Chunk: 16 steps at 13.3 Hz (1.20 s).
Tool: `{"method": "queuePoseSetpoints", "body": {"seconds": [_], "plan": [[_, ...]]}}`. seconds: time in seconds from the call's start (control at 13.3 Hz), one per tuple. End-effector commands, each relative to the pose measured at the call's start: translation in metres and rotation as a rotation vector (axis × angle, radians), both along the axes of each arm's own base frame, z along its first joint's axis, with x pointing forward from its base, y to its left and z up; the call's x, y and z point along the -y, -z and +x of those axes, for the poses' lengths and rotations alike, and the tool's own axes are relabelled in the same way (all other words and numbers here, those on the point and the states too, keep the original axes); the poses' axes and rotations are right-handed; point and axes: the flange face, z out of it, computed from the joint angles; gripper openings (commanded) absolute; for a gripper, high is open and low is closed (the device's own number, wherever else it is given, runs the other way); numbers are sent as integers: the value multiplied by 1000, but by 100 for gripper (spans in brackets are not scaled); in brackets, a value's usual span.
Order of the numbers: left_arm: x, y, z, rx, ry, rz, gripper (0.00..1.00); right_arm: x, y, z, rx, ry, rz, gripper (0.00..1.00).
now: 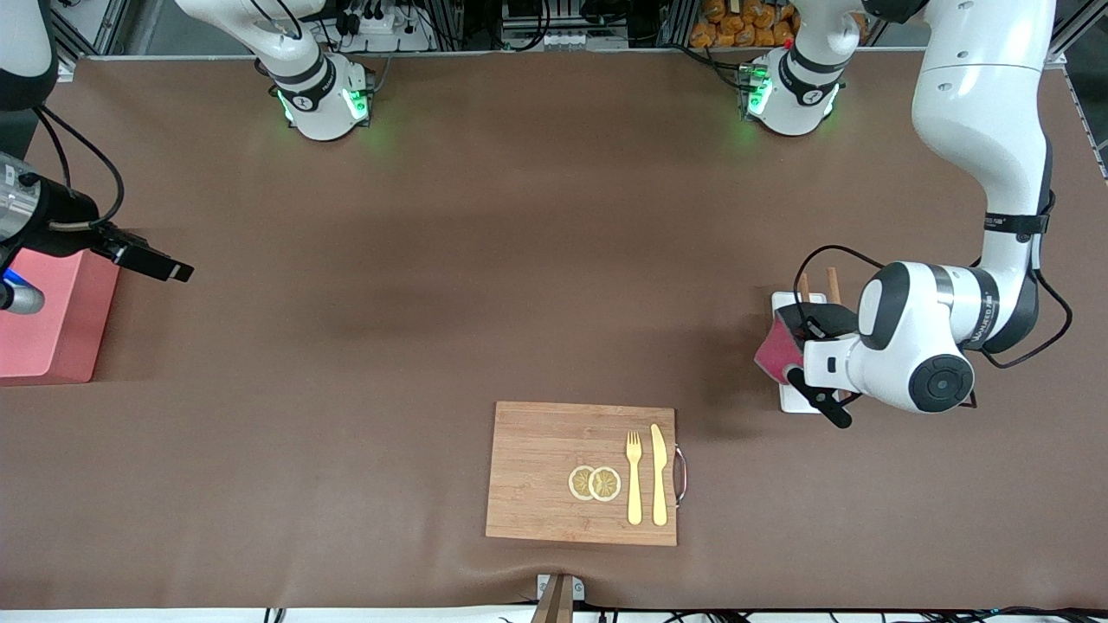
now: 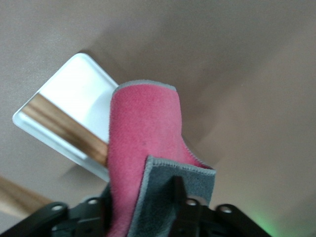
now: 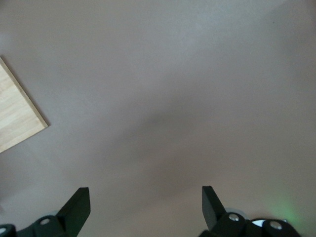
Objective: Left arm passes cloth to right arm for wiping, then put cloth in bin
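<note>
The left arm comes down from its base at the top of the front view, bends sharply at the elbow and turns its wrist sideways, so the left gripper (image 1: 801, 359) hangs over the white tray (image 1: 786, 303) at about 3 o'clock on the desk (image 1: 519, 260). Its jaws are closing on the cloth (image 1: 776, 349), which is not yet lifted clear of the tray. In the left wrist view the cloth (image 2: 145, 143) stands up from the fingers (image 2: 180, 197), its crimson-pink face curled outward and a dark grey flap folded over near the grip. Two wooden sticks (image 1: 818, 285) stand upright on the tray.

The right arm waits at 9 o'clock, its right gripper (image 1: 143, 258) held over bare desk just beside the bin (image 1: 52, 320), jaws released and spread wide as the right wrist view shows.

A wooden cutting board (image 1: 537, 472) lies at 6 o'clock, nearer the front camera, carrying two lemon slices (image 1: 595, 483), a yellow fork (image 1: 634, 476) and a yellow knife (image 1: 660, 474).
</note>
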Motion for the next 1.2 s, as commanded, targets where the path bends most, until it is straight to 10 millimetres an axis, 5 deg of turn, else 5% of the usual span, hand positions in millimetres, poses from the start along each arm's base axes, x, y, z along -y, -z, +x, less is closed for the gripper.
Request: {"method": "queuePoseSetpoints", "body": {"seconds": [0.0, 0.22, 0.53, 0.82, 1.12], "plan": [[3, -24, 1, 20, 0, 26, 0, 0, 10, 0, -68, 44, 17, 100], [8, -69, 1, 49, -71, 33, 0, -5, 17, 2, -118, 156, -2, 100], [72, -108, -14, -7, -240, -54, 0, -41, 23, 6, -197, 376, 31, 100], [190, -116, -52, -112, -394, -113, 0, -84, 42, 15, -379, 655, 130, 100], [316, -138, -93, -109, -574, -228, 0, -177, 68, 16, -471, 814, 82, 100]]}}
